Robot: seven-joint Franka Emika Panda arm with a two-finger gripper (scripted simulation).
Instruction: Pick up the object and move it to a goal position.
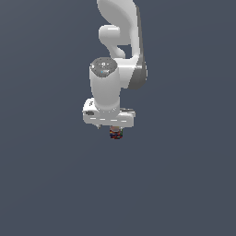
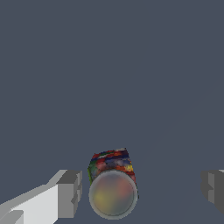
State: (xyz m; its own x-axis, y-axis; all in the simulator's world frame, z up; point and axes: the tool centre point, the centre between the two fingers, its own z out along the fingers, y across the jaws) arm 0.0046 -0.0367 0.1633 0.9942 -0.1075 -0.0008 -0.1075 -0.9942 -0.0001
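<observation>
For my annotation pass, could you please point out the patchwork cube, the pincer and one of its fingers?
patchwork cube (image 2: 110,161): wrist view, its coloured upper face.
pincer (image 2: 142,190): wrist view, midway between the fingertips.
finger (image 2: 69,192): wrist view, the grey pad's face.

Both pictures are flat simulator renders, evenly and rather dimly lit, with a uniform slate-grey ground and no visible worktop edge or corner in either. Light seems to fall from above: the arm (image 1: 110,87) shows bright upper surfaces and a darker grey flank toward the exterior view's right. No cast shadows show on the ground, and there is no glare. The exterior view is soft and low in detail; the cube (image 1: 115,133) is only a small smudge of colour. In the wrist view the cube (image 2: 109,159) looks blurry, with a translucent, hazy disc (image 2: 113,194) overlapping it. The fingers (image 2: 69,192) are crisp-edged, with plain grey shading.
</observation>
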